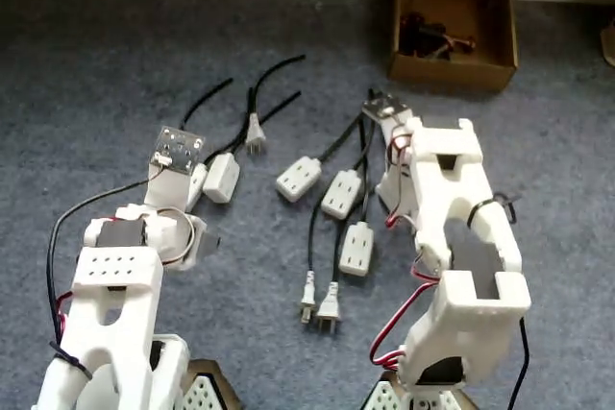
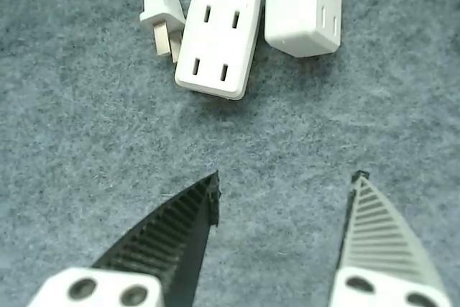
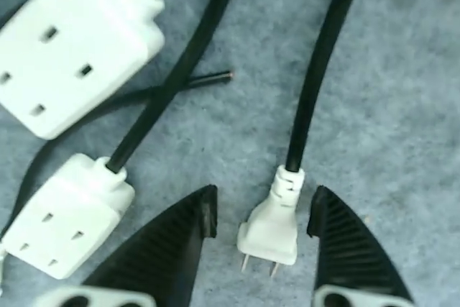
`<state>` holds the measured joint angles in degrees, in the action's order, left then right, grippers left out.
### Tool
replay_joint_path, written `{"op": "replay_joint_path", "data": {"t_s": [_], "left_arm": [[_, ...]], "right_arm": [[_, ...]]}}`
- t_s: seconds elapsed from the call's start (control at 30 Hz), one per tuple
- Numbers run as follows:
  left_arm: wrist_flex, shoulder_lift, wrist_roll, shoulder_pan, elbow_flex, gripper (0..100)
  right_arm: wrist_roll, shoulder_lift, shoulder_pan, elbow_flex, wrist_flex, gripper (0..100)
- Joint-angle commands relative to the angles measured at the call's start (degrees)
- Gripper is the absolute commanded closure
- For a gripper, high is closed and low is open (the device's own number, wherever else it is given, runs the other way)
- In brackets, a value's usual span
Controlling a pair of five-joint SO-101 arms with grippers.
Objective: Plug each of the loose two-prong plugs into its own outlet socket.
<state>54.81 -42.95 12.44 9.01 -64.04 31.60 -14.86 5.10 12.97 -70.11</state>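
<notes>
The white two-prong plug [image 3: 269, 231] looks small and light, with a hard moulded body, but its black cord [image 3: 316, 84] seems rather stiff and will probably pull the plug sideways when it is lifted. I would take hold on the two flat sides of the body, just behind the prongs (not on the thin metal prongs, which can bend). The plug lies on the grey carpet [image 3: 402, 70] between the fingers of the right gripper [image 3: 264, 203], which stand apart on either side without touching it. A white outlet block [image 3: 65, 217] lies close beside one finger. The left gripper [image 2: 286, 177] is spread wide too, with only carpet between its fingers; a second outlet block [image 2: 215, 34] lies ahead of them, apart, with another plug [image 2: 162, 12] just beside it.
</notes>
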Motion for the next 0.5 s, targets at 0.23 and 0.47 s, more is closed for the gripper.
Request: {"op": "replay_joint_path", "data": {"t_s": [0.23,0.47], "left_arm": [[-0.88,-1.63,-0.62,0.4,0.31,73],[-0.88,-1.63,-0.62,0.4,0.31,73]], "right_arm": [[3.08,-0.84,0.57,-2.86,-0.13,78.9],[-0.35,-1.1,-2.07,-4.53,1.01,78.9]]}}
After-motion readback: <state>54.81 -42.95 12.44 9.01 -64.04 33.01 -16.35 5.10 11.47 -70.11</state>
